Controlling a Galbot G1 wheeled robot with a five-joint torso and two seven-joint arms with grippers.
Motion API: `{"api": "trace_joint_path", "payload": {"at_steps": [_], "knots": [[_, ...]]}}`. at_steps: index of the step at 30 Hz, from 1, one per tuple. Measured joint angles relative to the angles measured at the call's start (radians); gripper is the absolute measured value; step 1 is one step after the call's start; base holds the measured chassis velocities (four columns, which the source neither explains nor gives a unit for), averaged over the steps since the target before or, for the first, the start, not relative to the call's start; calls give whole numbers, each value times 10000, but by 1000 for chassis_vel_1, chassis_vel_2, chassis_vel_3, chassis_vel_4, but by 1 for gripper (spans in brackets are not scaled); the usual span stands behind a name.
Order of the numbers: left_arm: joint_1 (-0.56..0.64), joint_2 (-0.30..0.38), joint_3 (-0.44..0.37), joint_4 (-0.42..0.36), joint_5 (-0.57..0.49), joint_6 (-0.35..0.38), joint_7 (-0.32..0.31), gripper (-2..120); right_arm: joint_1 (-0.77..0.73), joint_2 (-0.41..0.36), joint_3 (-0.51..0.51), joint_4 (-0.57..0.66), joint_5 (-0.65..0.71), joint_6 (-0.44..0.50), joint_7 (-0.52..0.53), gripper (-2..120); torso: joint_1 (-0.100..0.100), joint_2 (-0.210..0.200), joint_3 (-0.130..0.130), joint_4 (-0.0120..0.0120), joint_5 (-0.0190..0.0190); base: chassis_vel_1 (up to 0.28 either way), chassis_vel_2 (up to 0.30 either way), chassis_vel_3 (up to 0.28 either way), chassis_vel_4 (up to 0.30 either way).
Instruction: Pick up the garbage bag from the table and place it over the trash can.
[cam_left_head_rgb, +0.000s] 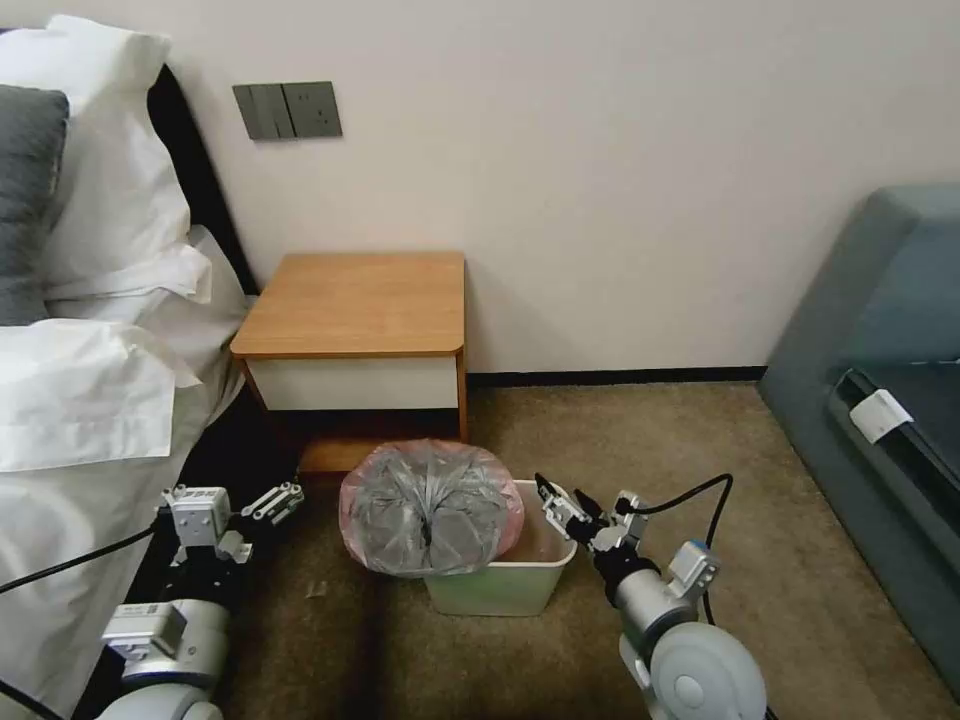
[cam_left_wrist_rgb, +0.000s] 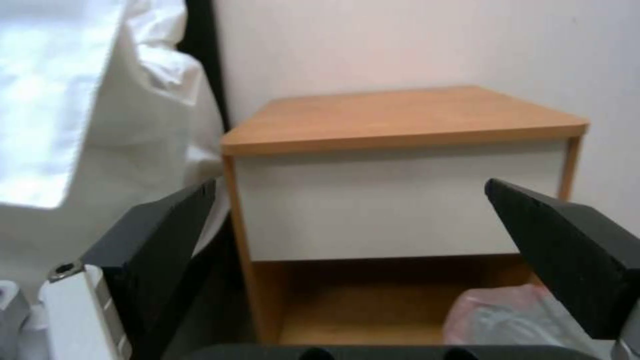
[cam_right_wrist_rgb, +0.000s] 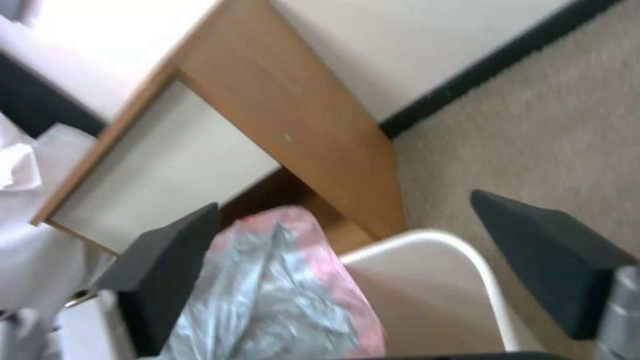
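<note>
I see the garbage bag (cam_left_head_rgb: 430, 508) draped across the left part of the trash can (cam_left_head_rgb: 510, 585), its right side uncovered. Both the left gripper (cam_left_head_rgb: 272, 501) and right gripper (cam_left_head_rgb: 560, 503) have fingers spread, empty. I judge spreading the rim comes next.

One garbage bag (cam_left_head_rgb: 430, 508) lies over one trash can (cam_left_head_rgb: 520, 580), just left of the right gripper (cam_left_head_rgb: 560, 500). One table (cam_left_head_rgb: 355, 305) stands beyond both. Two grippers are present; the left gripper (cam_left_head_rgb: 275, 500) sits left of the bag.
</note>
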Motion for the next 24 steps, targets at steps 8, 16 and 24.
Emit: {"api": "trace_joint_path", "payload": {"at_steps": [8,16,24], "knots": [[-266,701,1297,148,0,694,-44,100,-97,50,21,573,-573,143,181,100,0,0,0,-1,0,0,0,0,0],[-931,963,2962,1052,-62,1845,-1025,100,-290,117,192,765,-737,260,570,100,0,0,0,0,1,0,0,0,0],[-1559,864,3694,2104,196,2322,-1841,100,-570,294,224,823,-897,357,755,100,1,0,0,-2,1,0,0,0,0]]}}
